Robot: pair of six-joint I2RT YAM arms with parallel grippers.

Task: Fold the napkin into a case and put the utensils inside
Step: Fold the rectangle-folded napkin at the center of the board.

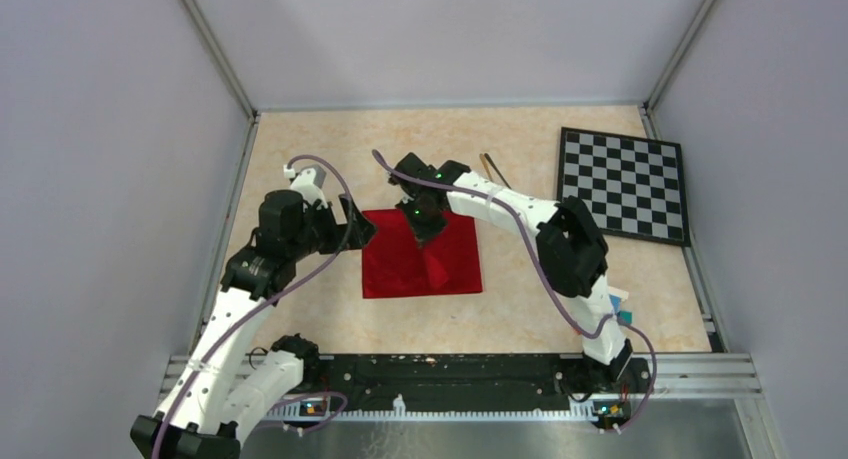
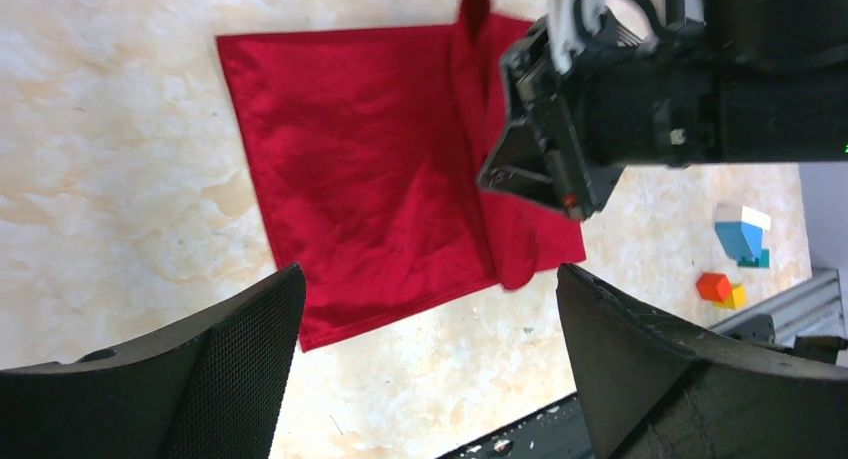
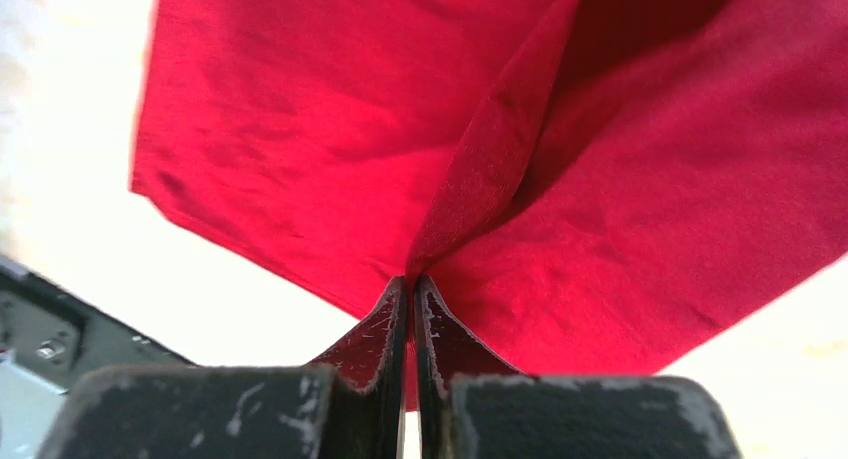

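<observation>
The deep-red napkin (image 1: 400,264) (image 2: 370,159) (image 3: 300,129) lies spread on the beige table, with a raised ridge of cloth running along its right part. My right gripper (image 1: 428,235) (image 2: 492,179) (image 3: 412,279) is shut on that ridge and holds it pinched up off the table. At the napkin's left edge my left gripper (image 1: 358,224) (image 2: 430,274) hovers open, with nothing between its fingers. The utensils (image 1: 492,168) lie as thin gold and dark sticks behind the right arm, partly hidden. No folded case shows.
A black-and-white checkered board (image 1: 625,184) lies at the back right. Small coloured blocks (image 1: 622,314) (image 2: 740,239) sit near the right arm's base. A black rail (image 1: 450,369) runs along the near edge, and walls enclose three sides.
</observation>
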